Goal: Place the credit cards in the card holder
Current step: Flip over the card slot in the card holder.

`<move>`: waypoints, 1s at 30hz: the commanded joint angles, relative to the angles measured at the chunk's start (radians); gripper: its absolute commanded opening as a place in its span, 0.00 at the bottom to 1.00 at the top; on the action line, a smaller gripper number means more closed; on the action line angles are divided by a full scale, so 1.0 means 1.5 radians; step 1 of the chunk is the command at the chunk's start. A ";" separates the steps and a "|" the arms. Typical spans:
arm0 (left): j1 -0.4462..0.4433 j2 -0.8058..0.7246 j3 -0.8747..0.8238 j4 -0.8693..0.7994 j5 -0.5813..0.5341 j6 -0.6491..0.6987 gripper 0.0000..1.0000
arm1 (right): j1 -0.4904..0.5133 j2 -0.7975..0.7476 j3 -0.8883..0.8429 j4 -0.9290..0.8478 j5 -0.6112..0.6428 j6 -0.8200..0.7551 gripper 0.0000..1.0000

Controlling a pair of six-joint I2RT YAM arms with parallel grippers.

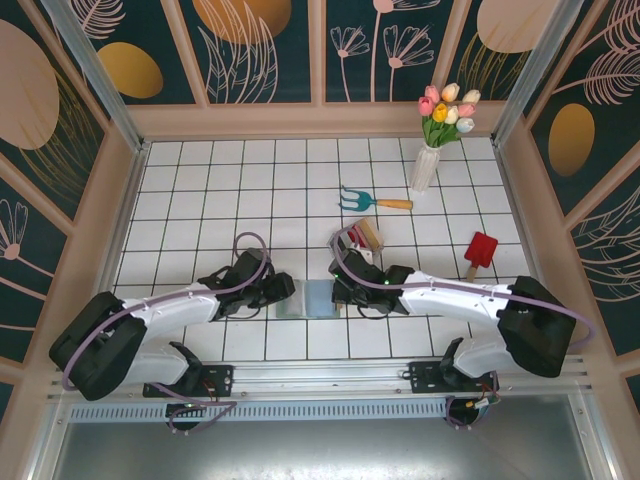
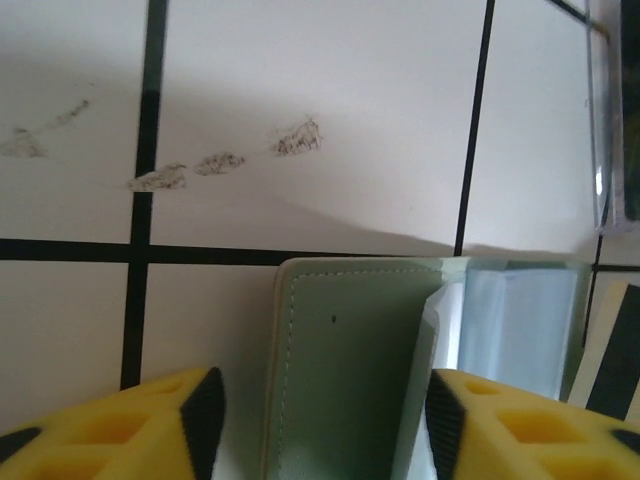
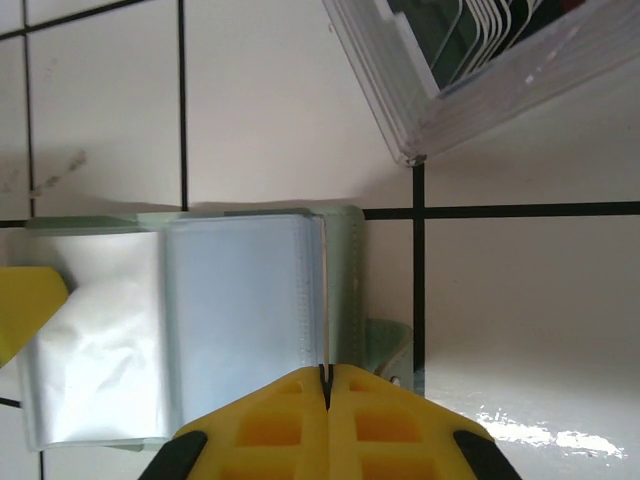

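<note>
**Counter lot: open card holder between two pincers**

Item 1. Flat sage-green rectangular card holder (image 1: 310, 300), lying open on the white tiled counter (image 1: 230, 190) near its front edge, between the two arms. The pale grey-blue and whitish clear sleeves inside are exposed.

Item 2. Credit cards (image 3: 470, 35), thin plastic with whitish and dark edges showing. They stand on edge, packed together, in a small clear-sided tray (image 3: 520, 90). In the overhead view the tray sits just beyond the holder, apart from it.

Item 3. Left pincer (image 2: 325, 400), yellow fingers with black pads, jaws spread wide. The holder's green cover lies between the pads. The cover is clear of the left pad, and contact at the right pad cannot be told.

Item 4. Right pincer (image 3: 325, 375), fingers pressed fully together at the holder's edge. A thin line runs up from between them along the sleeve seam. Whether it is a card or a sleeve edge cannot be told.

Item 5. Sundries farther back:
- a teal-headed toy rake with an orange handle (image 1: 375, 200)
- a red-bladed toy shovel (image 1: 481, 250)
- a white ribbed vase of tulips (image 1: 427, 165)
</note>
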 commanded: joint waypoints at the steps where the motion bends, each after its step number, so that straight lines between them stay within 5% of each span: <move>1: -0.003 0.017 -0.012 0.026 0.020 0.010 0.50 | 0.002 0.017 -0.007 0.014 0.018 0.011 0.01; 13: -0.004 0.039 -0.027 0.074 0.042 0.001 0.24 | -0.002 0.011 0.016 0.062 -0.028 -0.001 0.01; 30: -0.006 0.033 -0.038 0.114 0.053 -0.024 0.17 | -0.001 0.027 0.073 0.029 -0.027 -0.004 0.01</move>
